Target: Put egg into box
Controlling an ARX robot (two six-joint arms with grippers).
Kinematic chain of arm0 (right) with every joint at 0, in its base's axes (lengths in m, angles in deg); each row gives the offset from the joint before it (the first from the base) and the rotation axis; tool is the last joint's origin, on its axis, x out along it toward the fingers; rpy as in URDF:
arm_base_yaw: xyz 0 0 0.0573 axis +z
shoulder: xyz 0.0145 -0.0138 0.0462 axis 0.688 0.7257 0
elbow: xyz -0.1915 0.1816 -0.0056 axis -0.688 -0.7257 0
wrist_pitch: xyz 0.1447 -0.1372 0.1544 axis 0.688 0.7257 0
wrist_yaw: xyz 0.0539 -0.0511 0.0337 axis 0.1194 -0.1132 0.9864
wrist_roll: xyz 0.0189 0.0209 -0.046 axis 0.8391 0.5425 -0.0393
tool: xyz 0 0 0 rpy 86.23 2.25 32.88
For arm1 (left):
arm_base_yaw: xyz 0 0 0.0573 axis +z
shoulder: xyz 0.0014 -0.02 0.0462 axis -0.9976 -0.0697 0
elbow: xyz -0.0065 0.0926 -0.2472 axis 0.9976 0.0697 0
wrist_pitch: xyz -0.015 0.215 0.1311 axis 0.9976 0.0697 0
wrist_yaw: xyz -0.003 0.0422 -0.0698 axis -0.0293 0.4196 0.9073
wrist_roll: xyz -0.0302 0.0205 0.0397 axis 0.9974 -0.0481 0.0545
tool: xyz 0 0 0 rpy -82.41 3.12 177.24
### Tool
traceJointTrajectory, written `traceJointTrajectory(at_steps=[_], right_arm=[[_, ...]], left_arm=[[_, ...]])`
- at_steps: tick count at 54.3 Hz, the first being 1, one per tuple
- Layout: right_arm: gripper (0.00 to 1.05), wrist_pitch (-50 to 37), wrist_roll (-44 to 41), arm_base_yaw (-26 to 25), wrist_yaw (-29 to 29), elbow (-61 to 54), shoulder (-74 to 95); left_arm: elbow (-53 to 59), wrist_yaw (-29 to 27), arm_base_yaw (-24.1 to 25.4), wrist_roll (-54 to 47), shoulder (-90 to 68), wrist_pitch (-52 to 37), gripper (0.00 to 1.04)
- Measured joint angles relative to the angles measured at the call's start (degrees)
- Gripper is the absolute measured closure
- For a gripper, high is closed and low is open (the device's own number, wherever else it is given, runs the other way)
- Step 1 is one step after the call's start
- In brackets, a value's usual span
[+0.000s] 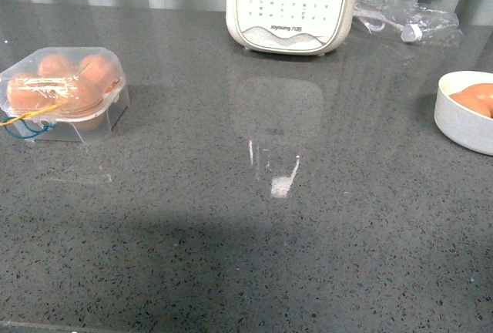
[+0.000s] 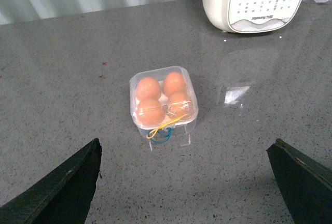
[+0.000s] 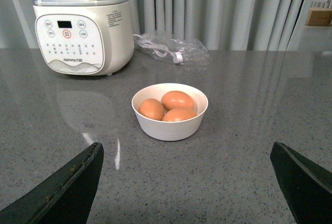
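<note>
Room: grey speckled tabletop (image 1: 254, 256) before pale pleated curtains, with a white Joyoung appliance (image 1: 291, 5) at the back and a crumpled clear bag (image 3: 174, 47) beside it.
Box: the clear four-cell egg carton (image 2: 163, 99) sits at my far left, lid down, all four cells showing brown eggs, a yellow and blue band (image 2: 163, 129) at its front; I judge it full.
Egg: three brown eggs (image 3: 167, 107) lie heaped in the round white bowl (image 3: 169, 125) at my far right, well apart from the carton, ready to be picked.
Left end effector (image 2: 187, 182): fingers spread wide, empty, hanging above and short of the carton so I can see it whole.
Right end effector (image 3: 187, 182): also spread wide and empty, facing the bowl, a fair place to start a reach.
</note>
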Motion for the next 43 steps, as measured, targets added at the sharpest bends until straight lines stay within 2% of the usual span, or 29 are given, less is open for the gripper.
traceJointTrajectory(at_steps=[7,9,13,15,18,34,38,43], right_arm=[[0.07,0.0,0.0,0.0,0.0,0.0,0.0],[0.07,0.0,0.0,0.0,0.0,0.0,0.0],[0.07,0.0,0.0,0.0,0.0,0.0,0.0],[0.07,0.0,0.0,0.0,0.0,0.0,0.0],[0.07,0.0,0.0,0.0,0.0,0.0,0.0],[0.07,0.0,0.0,0.0,0.0,0.0,0.0],[0.07,0.0,0.0,0.0,0.0,0.0,0.0],[0.07,0.0,0.0,0.0,0.0,0.0,0.0]], left_arm=[[0.3,0.2,1.4,0.2,0.2,0.1,0.07],[1.4,-1.3,1.2,1.3,0.8,-2.2,0.10],[5.6,-3.3,1.6,3.8,2.8,-10.9,0.21],[8.7,-0.1,3.5,4.9,4.5,-16.0,0.28],[11.3,0.9,5.4,5.8,6.2,-18.9,0.37],[19.6,1.2,6.8,7.1,11.3,-21.4,0.81],[21.7,1.2,6.8,7.4,13.3,-21.8,0.99],[23.1,1.2,6.8,7.7,14.7,-21.9,1.01]])
